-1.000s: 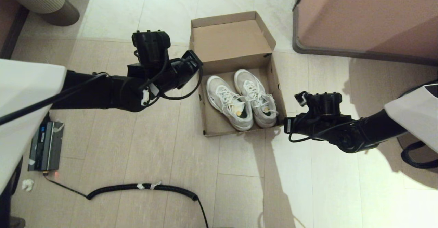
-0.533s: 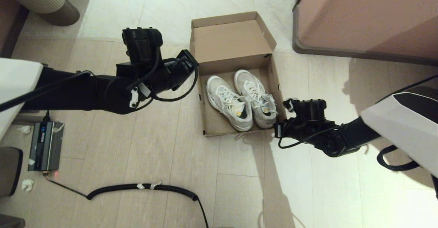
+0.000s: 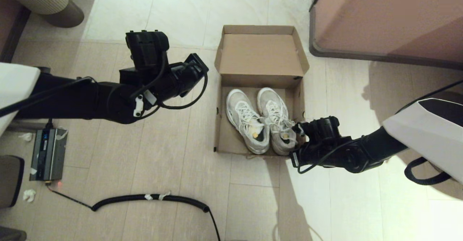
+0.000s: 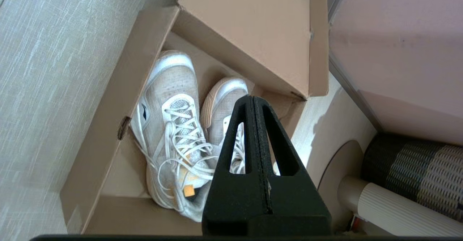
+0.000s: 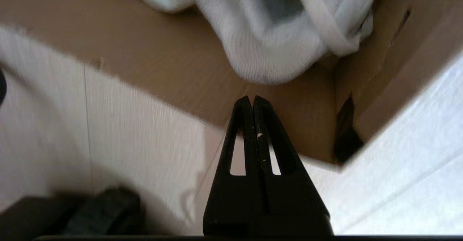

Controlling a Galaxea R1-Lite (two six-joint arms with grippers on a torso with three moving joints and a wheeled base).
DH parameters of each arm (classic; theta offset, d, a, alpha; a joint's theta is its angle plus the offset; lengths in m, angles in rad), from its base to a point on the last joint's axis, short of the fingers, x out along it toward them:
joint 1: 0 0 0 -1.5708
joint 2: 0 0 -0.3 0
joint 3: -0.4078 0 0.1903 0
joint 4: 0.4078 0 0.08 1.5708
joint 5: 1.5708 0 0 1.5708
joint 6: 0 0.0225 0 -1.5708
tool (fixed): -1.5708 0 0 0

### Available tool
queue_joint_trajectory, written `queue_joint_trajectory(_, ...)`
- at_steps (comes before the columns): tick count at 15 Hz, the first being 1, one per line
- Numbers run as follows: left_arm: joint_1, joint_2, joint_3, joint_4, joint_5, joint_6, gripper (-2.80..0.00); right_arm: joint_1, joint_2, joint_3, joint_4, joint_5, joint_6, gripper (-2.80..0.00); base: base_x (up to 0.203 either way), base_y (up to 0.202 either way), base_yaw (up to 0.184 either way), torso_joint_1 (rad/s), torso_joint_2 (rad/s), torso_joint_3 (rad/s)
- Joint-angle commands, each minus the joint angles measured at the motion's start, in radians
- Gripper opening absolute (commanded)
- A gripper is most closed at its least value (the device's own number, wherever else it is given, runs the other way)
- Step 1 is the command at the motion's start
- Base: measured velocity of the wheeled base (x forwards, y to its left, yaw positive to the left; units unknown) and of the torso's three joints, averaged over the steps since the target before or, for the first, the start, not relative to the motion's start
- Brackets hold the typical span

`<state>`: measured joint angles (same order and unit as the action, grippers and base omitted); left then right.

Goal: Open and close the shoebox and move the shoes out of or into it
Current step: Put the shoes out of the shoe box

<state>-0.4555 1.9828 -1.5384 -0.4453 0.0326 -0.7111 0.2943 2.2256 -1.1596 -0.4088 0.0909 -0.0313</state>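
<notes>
The brown cardboard shoebox point(image 3: 218, 125) sits open on the tiled floor, its flap lid point(image 3: 260, 54) laid back on the far side. The pair of white lace-up shoes point(image 3: 262, 123) lies inside, toes toward the lid. My left gripper point(image 3: 198, 60) hovers left of the lid, shut and holding nothing; its wrist view looks down on the shoes point(image 4: 173, 125) and the box wall point(image 4: 108, 100). My right gripper point(image 3: 294, 156) is shut at the box's near right corner. In its wrist view the tips point(image 5: 252, 98) are over the near wall point(image 5: 173, 74), just below a shoe heel point(image 5: 267, 49).
A large pinkish-brown furniture block point(image 3: 387, 16) stands at the far right, close to the lid. A black corrugated cable point(image 3: 152, 197) curls on the floor near me. A grey device point(image 3: 49, 154) lies at the left, and a ribbed round base point(image 3: 47, 0) is at the far left.
The shoebox has turned and slid right and toward me, and now lies square. My right gripper moved left to its near right corner. The left arm drew back slightly to the left.
</notes>
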Motion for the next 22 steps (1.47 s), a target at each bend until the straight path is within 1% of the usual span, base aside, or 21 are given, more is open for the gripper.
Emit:
queue_joint_trajectory(1, 0.001, -0.010, 0.001, -0.003, 0.000, -0.005, -2.80, 0.002, -0.038, 0.034, 0.022, 0.000, -0.003, -2.80, 0.000, 0.000, 0.000, 0.000, 0.00, 0.000)
queue_joint_trajectory(3, 0.001, -0.015, 0.001, -0.001, 0.000, -0.005, -2.80, 0.003, -0.094, 0.108, 0.073, 0.000, -0.011, -2.80, 0.000, 0.000, 0.000, 0.000, 0.00, 0.000)
queue_joint_trajectory(5, 0.001, -0.015, 0.003, -0.003, -0.002, -0.005, -2.80, 0.003, -0.133, 0.187, 0.088, 0.000, -0.026, -2.80, 0.000, 0.000, 0.000, 0.000, 0.00, 0.000)
queue_joint_trajectory(6, 0.001, -0.015, 0.003, -0.003, 0.000, -0.007, -2.80, 0.003, -0.144, 0.202, 0.084, 0.001, -0.025, -2.80, 0.000, 0.000, 0.000, 0.000, 0.00, 0.000)
queue_joint_trajectory(9, 0.004, -0.018, 0.003, -0.001, 0.000, -0.008, -2.80, 0.019, -0.148, 0.143, 0.039, 0.007, -0.017, -2.80, 0.000, 0.000, 0.000, 0.000, 0.00, 0.000)
queue_joint_trajectory(12, 0.017, -0.022, 0.007, -0.002, -0.002, -0.010, -2.80, 0.071, -0.152, 0.066, 0.037, 0.012, -0.014, -2.80, 0.000, 0.000, 0.000, 0.000, 0.00, 0.000)
queue_joint_trajectory(15, 0.023, -0.035, 0.038, -0.004, -0.002, -0.013, -2.80, 0.123, -0.073, -0.046, 0.036, 0.006, 0.006, -2.80, 0.000, 0.000, 0.000, 0.000, 0.00, 0.000)
queue_joint_trajectory(19, 0.035, -0.068, 0.055, -0.004, -0.003, -0.015, -2.80, 0.153, 0.040, -0.165, 0.052, -0.017, 0.008, -2.80, 0.000, 0.000, 0.000, 0.000, 0.00, 0.000)
queue_joint_trajectory(22, 0.035, -0.074, 0.055, -0.004, -0.005, -0.027, -2.80, 0.185, 0.079, -0.216, 0.100, -0.028, 0.007, -2.80, 0.000, 0.000, 0.000, 0.000, 0.00, 0.000)
